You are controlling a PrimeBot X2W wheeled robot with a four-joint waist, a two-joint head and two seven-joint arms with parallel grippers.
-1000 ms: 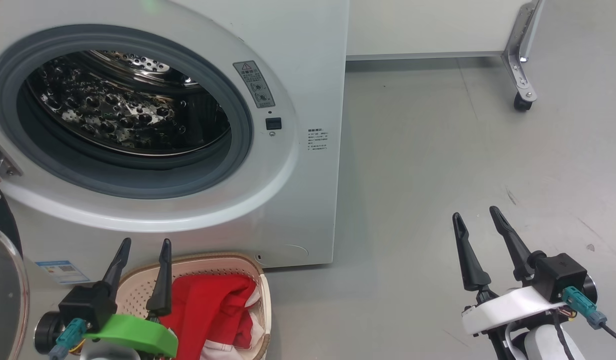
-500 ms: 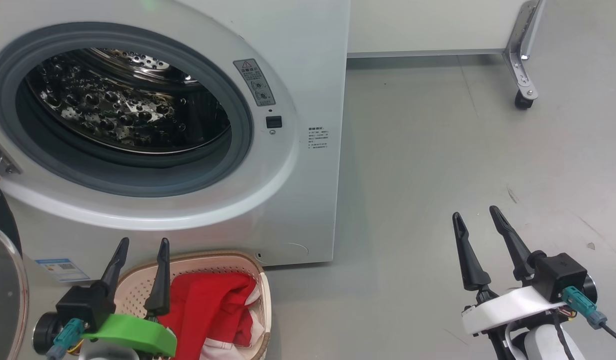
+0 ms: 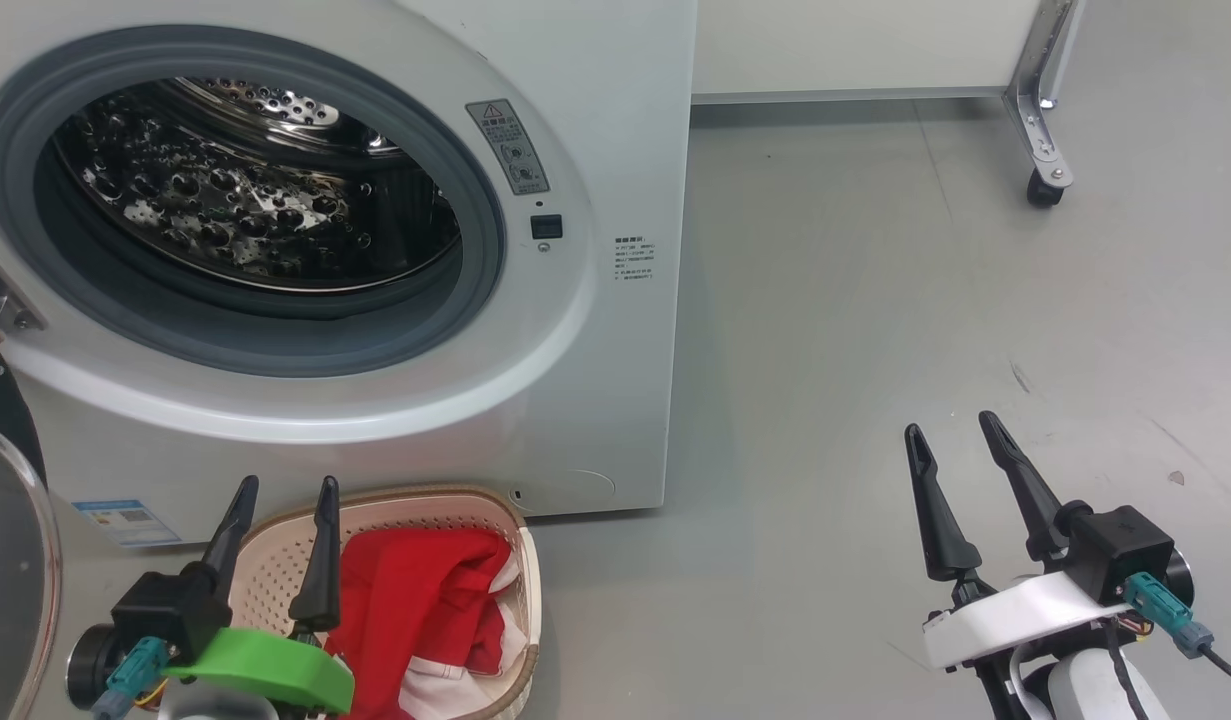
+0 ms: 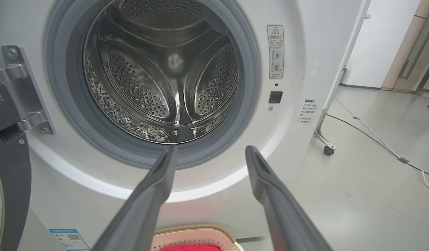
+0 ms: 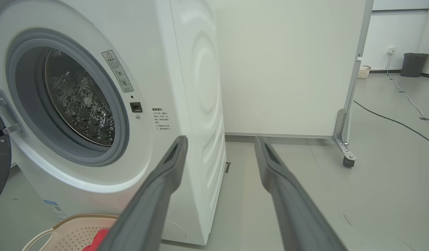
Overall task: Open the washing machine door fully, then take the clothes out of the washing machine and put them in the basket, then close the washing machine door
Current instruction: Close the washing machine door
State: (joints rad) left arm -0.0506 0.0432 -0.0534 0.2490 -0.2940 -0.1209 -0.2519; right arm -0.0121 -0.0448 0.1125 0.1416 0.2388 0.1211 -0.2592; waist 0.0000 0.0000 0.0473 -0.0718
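Clothes (image 3: 415, 595) in basket (image 3: 445, 497), seemingly beneath left pincer (image 3: 289, 482)

The grey floor (image 3: 875, 300) carries the washing machine (image 3: 615, 400), the basket (image 3: 405, 497) and a caster (image 3: 1043, 188).

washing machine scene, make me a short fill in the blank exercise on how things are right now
1. The ____ clothes lie in the basket.
2. The washing machine door stands ____.
3. The drum of the washing machine looks ____.
4. The left gripper and the right gripper each hold ____.
Missing words: red; open; empty; nothing.
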